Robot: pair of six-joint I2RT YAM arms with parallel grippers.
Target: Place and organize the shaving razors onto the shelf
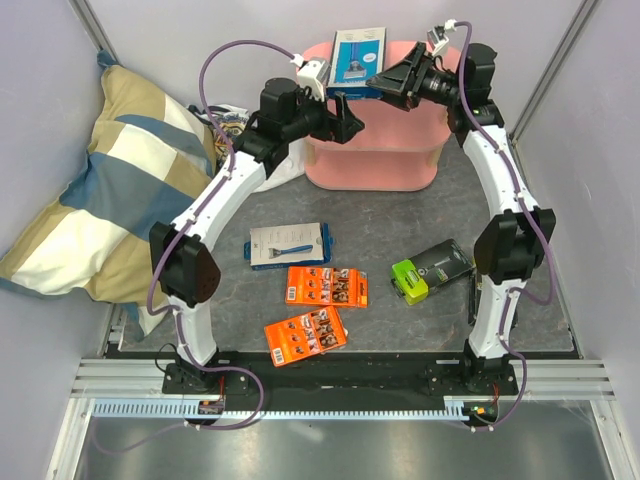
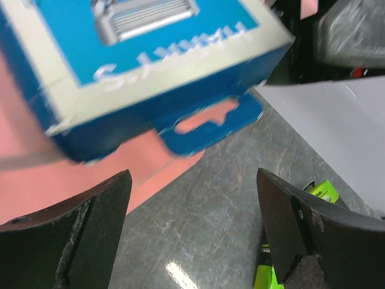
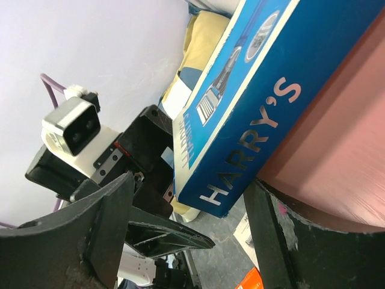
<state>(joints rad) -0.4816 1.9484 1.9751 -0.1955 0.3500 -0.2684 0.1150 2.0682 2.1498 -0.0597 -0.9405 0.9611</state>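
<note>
Blurred blue box (image 2: 150, 78) on pink shelf (image 2: 36, 186) top, hang tab overhanging edge. Left end effector (image 2: 192, 180) spread wide below, apart from box. Grey bench (image 2: 204, 241) beneath; lime-green box (image 2: 322, 191) behind right finger

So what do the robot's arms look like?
The left arm and the right arm have white shells with chunky black joints. A thin purple cable loops along each. They end in the left claw and the right claw, both black, with two wedge-shaped fingers scuffed on the inside. A small white camera box sits by each wrist.
</note>
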